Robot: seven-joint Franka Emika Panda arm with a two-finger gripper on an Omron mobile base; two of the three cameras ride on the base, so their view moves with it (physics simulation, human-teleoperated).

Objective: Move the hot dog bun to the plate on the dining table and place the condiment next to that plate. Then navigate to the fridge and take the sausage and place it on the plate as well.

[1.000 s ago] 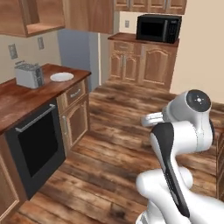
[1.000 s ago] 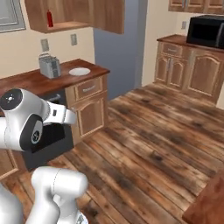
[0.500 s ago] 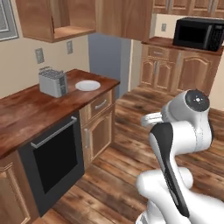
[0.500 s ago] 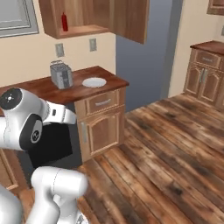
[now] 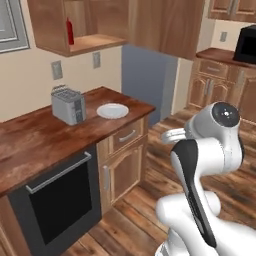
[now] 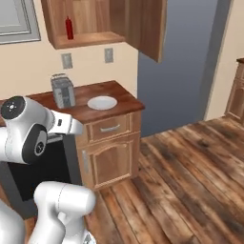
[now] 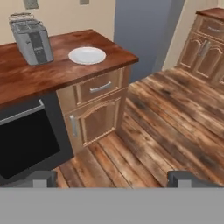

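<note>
The condiment (image 5: 70, 31) (image 6: 69, 27), a slim red bottle, stands upright on the shelf of an open wall cabinet above the counter. To the right of the counter rises a plain blue-grey wall (image 5: 147, 75) (image 6: 181, 71) (image 7: 140, 30). My gripper (image 7: 114, 179) is open and empty, its two dark fingertips (image 7: 41, 178) far apart, hanging over the wood floor in front of the counter. The hot dog bun, the blue-grey plate, the dining table and the sausage are out of view.
A silver toaster (image 5: 68, 104) (image 7: 31, 41) and a round white plate (image 5: 112, 110) (image 7: 87, 55) sit on the reddish-brown countertop (image 5: 30, 140). Below it are a black oven (image 5: 55, 200) and a drawer cabinet (image 6: 110, 143). More cabinets (image 7: 205, 43) stand at the right; wood floor (image 6: 190, 171) lies between.
The whole picture has shifted as the base turns: the counter with toaster and white plate has come nearer and slid right, and the microwave has gone to the edge. The gripper stays open.
</note>
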